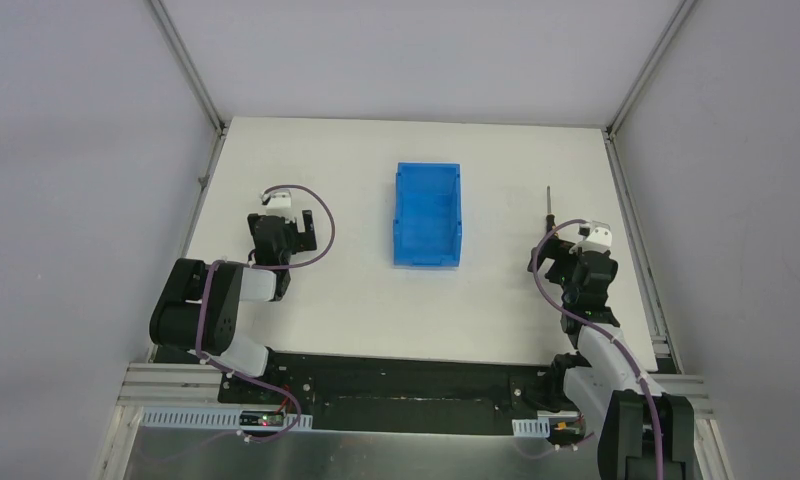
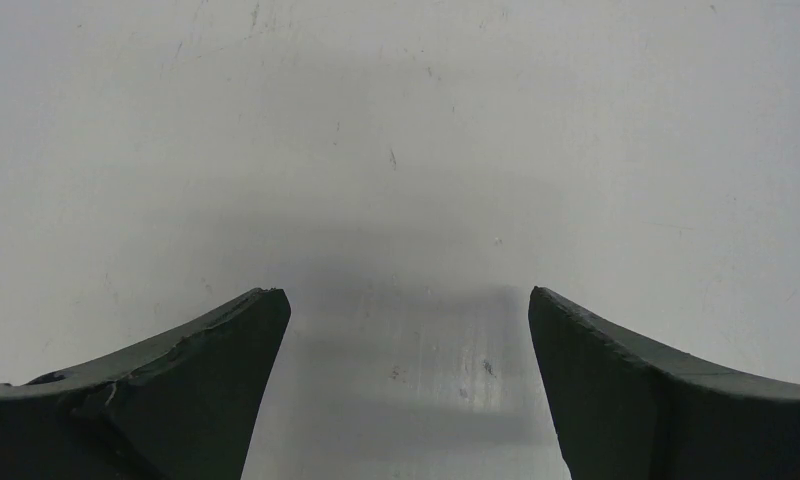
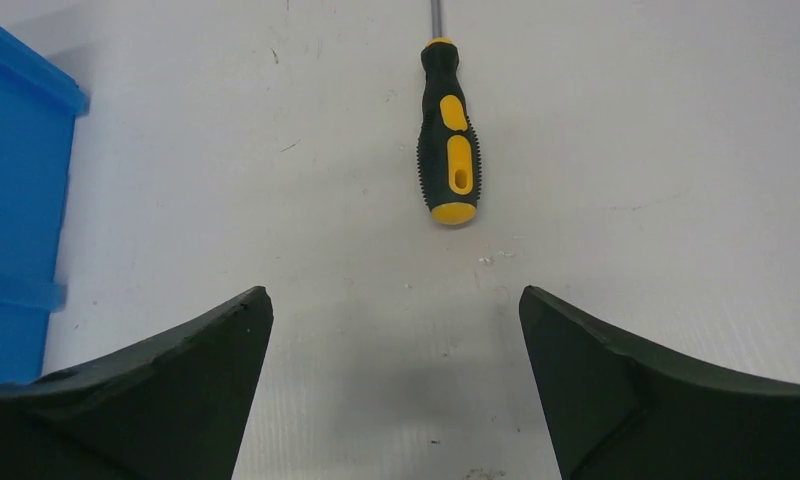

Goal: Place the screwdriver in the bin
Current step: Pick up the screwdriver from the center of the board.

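Both jaws of the right gripper (image 3: 395,292) are standing wide apart, gripping nothing, just short of the small screwdriver (image 3: 448,140) with its ribbed yellow-and-black handle and thin metal shaft. It is lying flat on the white table (image 3: 226,150), handle end nearest. A good pick is probably calling for straddling the handle across its width before closing. The bright blue rectangular plastic bin (image 3: 16,200) is sitting off to the left. The left gripper (image 2: 408,292) is hanging open-jawed over the table.

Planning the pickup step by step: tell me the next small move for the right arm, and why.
Probably ease the right arm forward and down until its open jaws straddle the screwdriver handle. It lies flat on the table, just ahead of the jaws, untouched, handle end nearest.
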